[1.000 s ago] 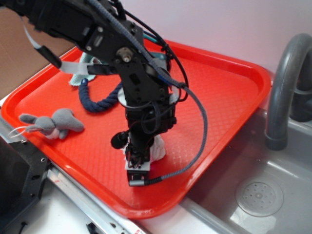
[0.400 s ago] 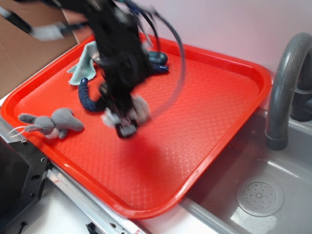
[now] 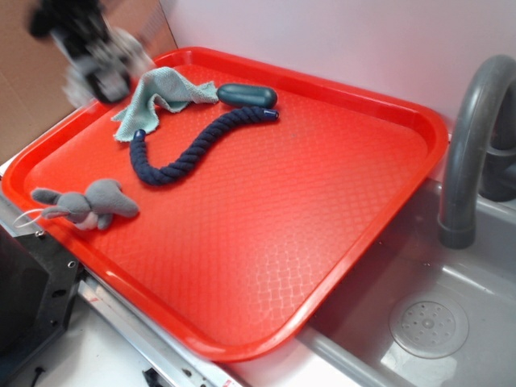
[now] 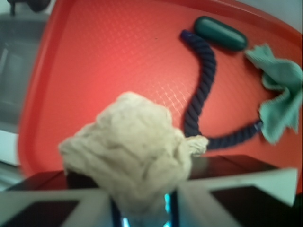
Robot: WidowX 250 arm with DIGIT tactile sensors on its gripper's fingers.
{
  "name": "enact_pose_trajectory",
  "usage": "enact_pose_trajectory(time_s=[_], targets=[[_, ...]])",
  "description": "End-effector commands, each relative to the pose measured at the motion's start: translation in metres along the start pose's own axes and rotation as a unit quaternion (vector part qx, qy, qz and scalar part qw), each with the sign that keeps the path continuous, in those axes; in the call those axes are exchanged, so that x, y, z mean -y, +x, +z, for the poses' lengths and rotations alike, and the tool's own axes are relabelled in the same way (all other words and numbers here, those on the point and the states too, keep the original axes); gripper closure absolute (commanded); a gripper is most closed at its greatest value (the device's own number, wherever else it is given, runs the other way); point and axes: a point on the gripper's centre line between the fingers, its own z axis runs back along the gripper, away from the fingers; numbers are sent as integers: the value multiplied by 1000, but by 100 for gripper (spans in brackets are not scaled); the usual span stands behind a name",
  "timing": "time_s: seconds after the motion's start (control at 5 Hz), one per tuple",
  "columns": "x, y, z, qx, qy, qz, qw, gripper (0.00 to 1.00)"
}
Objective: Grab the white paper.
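Observation:
In the wrist view the white paper (image 4: pixel 130 151), a crumpled fist-sized wad, fills the space between my jaws, which are closed on its lower part. My gripper (image 4: pixel 142 208) holds it well above the red tray (image 4: pixel 109 56). In the exterior view the gripper (image 3: pixel 101 68) is a blurred dark shape at the top left, above the tray's far left corner, with a pale blur of the paper (image 3: pixel 121 44) at it. The tray (image 3: pixel 322 185) lies below.
On the tray lie a pale teal cloth (image 3: pixel 157 93), a dark blue rope (image 3: pixel 193 149), a dark teal oblong object (image 3: pixel 246 95) and a grey plush mouse (image 3: pixel 85 203). A sink with a grey faucet (image 3: pixel 472 137) is at the right. Cardboard stands behind at the left.
My gripper rose off the tray's front middle with the paper in it and swung up to the far left corner. The other things on the tray stayed put.

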Motion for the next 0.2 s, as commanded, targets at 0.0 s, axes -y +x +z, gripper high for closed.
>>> enact_pose_trajectory(time_s=[0.0], targets=[[-5,-4,12,14,-1,19,1000,100]])
